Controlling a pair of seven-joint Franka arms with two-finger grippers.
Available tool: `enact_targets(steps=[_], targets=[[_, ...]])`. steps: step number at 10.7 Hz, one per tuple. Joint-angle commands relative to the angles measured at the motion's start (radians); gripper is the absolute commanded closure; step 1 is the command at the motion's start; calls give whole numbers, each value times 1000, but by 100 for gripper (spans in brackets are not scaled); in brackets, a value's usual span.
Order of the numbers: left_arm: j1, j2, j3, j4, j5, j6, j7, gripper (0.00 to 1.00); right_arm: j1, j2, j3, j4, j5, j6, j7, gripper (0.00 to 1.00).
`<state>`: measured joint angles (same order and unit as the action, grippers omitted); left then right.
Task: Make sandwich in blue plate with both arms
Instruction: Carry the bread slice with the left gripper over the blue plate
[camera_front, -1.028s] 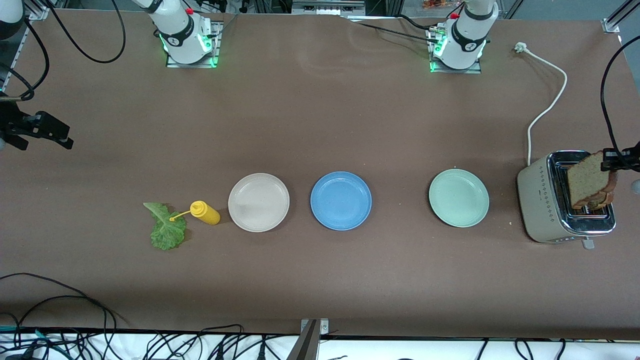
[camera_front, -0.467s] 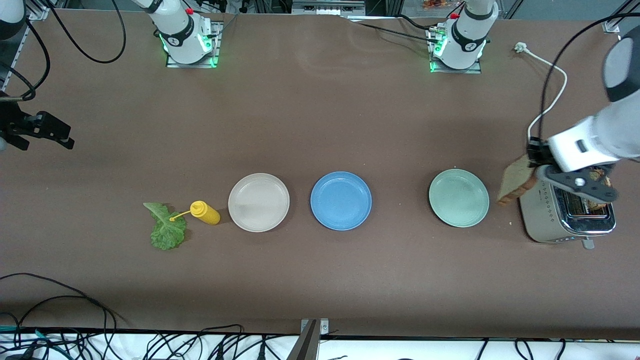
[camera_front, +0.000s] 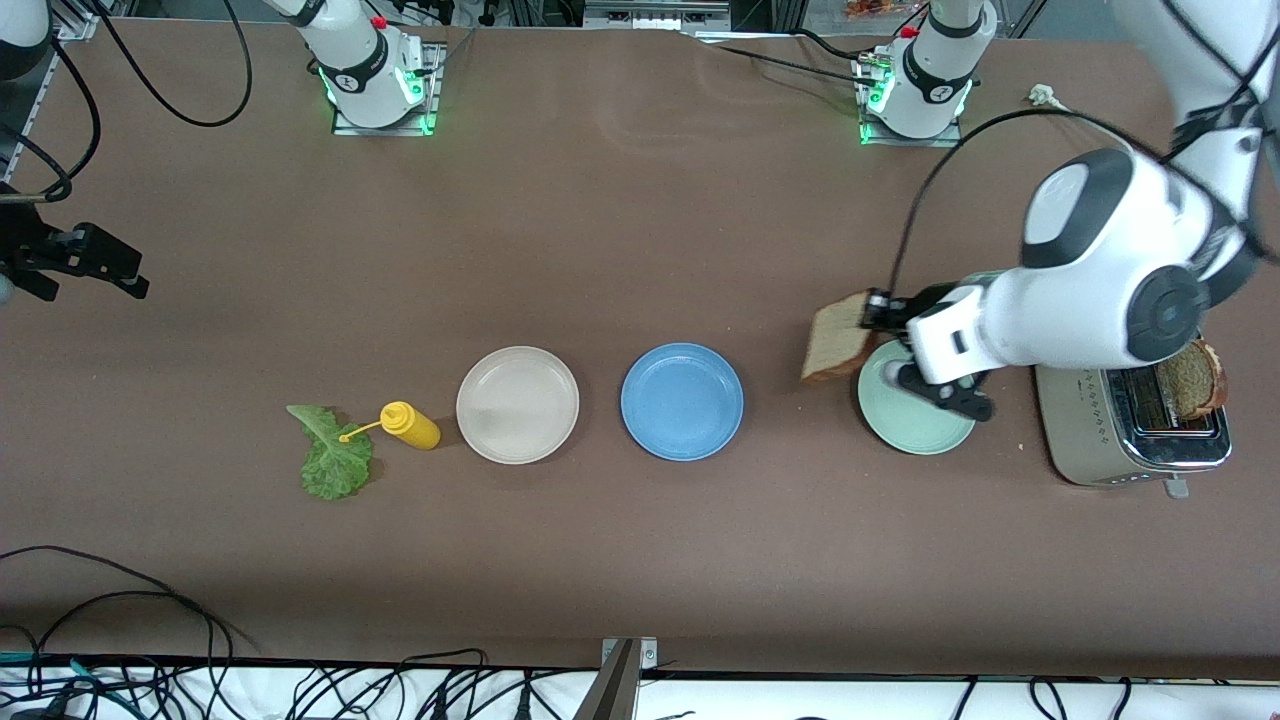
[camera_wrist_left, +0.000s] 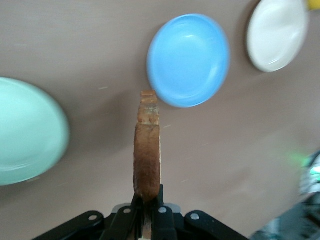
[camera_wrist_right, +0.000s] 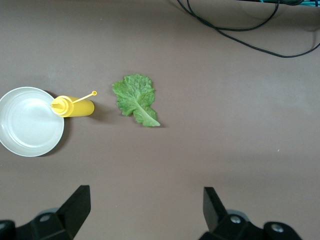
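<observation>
The left pincer (camera_front: 868, 312) pinches a bread slice (camera_front: 835, 336) upright over the pale green plate's (camera_front: 915, 432) edge, bound for the empty blue plate (camera_front: 682, 401); next, lowering it flat. The right pincer (camera_wrist_right: 145, 207) waits spread over bare table, away from the lettuce leaf (camera_wrist_right: 135, 99).

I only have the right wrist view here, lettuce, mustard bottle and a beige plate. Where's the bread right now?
Observer: One bread slice is held edge-up in the shut left gripper, over the table beside the pale green plate.
Operator: Any bread left in the toaster?
Observer: Yes, a second slice sticks up from the toaster.
Operator: Is the blue plate still bare?
Observer: Yes, the blue plate holds nothing yet.
</observation>
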<state>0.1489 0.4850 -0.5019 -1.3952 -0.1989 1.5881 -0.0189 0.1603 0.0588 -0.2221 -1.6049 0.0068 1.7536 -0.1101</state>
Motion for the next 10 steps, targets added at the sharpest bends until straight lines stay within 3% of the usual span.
enact_targets(steps=[1, 4, 7, 8, 10], targets=[[-69, 124, -1, 27, -239, 180, -72, 100, 2, 4, 3, 20, -18, -20, 10, 0], [-115, 239, 0, 27, -454, 324, -50, 100, 2, 4, 3, 19, -18, -19, 10, 0], [-123, 355, 0, 27, -518, 357, 45, 100, 2, 4, 3, 19, -18, -19, 10, 0], [-123, 378, 3, 22, -572, 357, 80, 100, 2, 4, 3, 19, -18, -20, 10, 0], [-120, 402, 14, 24, -570, 357, 123, 100, 2, 4, 4, 19, -18, -20, 10, 0]])
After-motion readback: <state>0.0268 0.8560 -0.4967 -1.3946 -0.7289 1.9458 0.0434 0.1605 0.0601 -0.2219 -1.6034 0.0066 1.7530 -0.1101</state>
